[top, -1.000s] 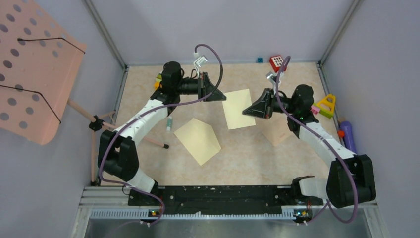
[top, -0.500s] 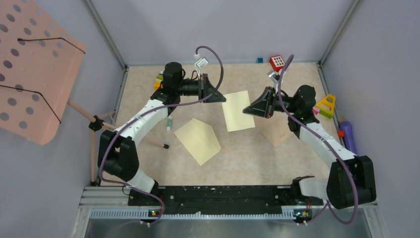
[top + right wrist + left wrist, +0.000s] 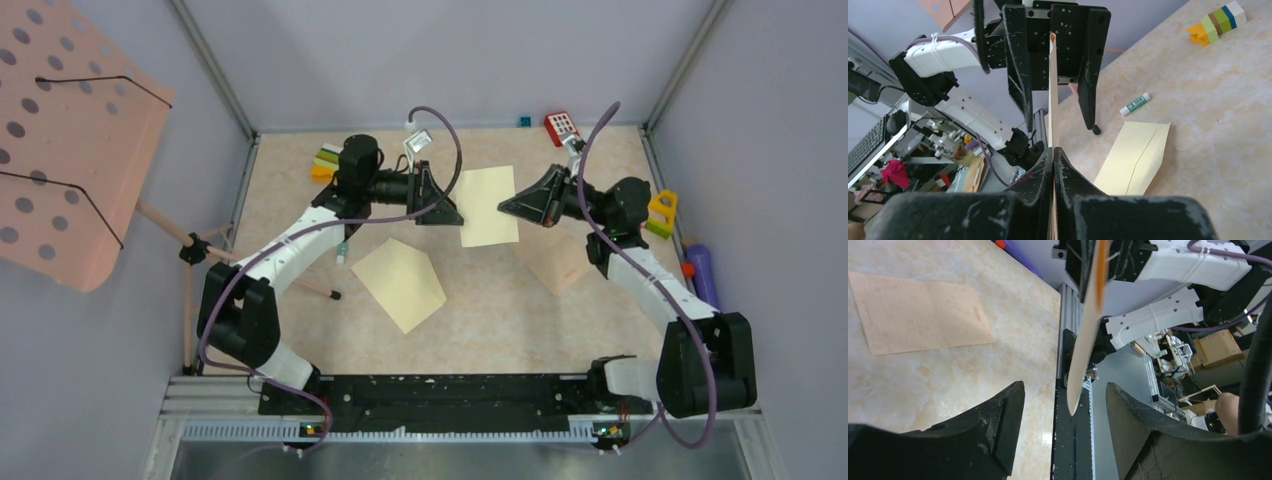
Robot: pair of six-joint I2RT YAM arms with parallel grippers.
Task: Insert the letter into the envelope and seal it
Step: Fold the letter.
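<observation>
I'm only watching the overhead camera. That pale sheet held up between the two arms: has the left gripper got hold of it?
Observer: No. The left wrist view shows the left gripper open, with the sheet edge-on between its fingers, touching neither.
Operator: So what's holding it up?
Observer: The right gripper. Its wrist view shows the jaws pinched shut on the sheet's edge.

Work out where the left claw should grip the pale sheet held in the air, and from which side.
Grip the letter at its free edge, opposite the right claw's pinch, coming in level from the left arm's side. The sheet is edge-on to the left claw and sits between its open fingers, so closing there should catch it.
</observation>
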